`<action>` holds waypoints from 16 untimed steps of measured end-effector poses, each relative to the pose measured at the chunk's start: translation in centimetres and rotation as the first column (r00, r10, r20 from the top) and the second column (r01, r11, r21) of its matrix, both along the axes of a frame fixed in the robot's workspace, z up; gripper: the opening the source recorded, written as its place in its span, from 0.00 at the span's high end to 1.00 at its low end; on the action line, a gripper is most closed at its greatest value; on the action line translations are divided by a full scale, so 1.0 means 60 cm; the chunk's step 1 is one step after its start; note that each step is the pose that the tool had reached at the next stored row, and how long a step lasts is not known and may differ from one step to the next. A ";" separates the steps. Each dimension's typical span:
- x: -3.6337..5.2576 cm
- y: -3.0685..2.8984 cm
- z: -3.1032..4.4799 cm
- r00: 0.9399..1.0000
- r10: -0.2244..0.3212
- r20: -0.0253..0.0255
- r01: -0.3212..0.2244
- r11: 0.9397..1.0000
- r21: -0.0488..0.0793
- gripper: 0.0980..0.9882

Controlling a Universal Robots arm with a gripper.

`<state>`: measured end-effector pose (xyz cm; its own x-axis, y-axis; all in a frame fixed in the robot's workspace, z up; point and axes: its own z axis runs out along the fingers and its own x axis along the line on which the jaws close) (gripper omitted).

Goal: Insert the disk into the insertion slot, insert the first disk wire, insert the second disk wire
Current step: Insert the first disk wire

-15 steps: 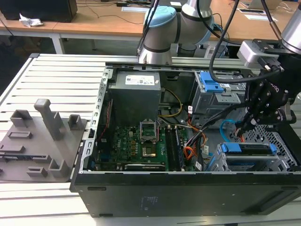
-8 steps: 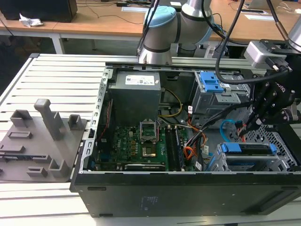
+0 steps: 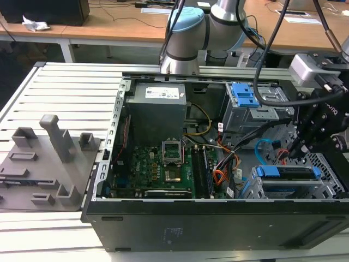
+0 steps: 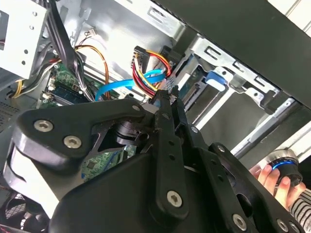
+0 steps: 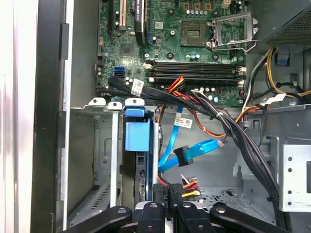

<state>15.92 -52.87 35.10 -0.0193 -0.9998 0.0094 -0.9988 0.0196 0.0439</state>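
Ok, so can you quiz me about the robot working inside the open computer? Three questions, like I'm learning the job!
1. True or false: the disk sits inside the insertion slot.
2. Fill the gap: the second disk wire curving beside the disk is light ____.
3. Pick one: the gripper is shut on A) the second disk wire, B) the plug end of the red-and-yellow first disk wire, C) nothing at all.
Key: 1 true; 2 blue; 3 B.
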 end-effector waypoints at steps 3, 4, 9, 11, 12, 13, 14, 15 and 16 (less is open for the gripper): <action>0.000 -0.0080 -0.002 1.000 0.000 0.000 0.000 1.000 0.000 0.92; 0.000 -0.0123 -0.002 1.000 0.000 0.000 0.000 1.000 0.000 0.92; 0.003 -0.0244 -0.009 1.000 0.000 0.000 0.000 1.000 0.000 0.92; 0.004 -0.0258 -0.010 1.000 0.000 0.000 0.000 1.000 0.000 0.92; 0.004 -0.0277 -0.010 1.000 0.000 -0.001 0.000 1.000 0.000 0.92; 0.004 -0.0283 -0.010 1.000 0.000 -0.001 0.000 1.000 0.000 0.92; 0.005 -0.0286 -0.011 1.000 0.000 0.000 0.000 1.000 0.000 0.92; 0.006 -0.0289 -0.012 1.000 0.000 -0.001 0.000 1.000 0.000 0.92; 0.007 -0.0291 -0.012 1.000 0.000 -0.001 0.000 1.000 0.000 0.92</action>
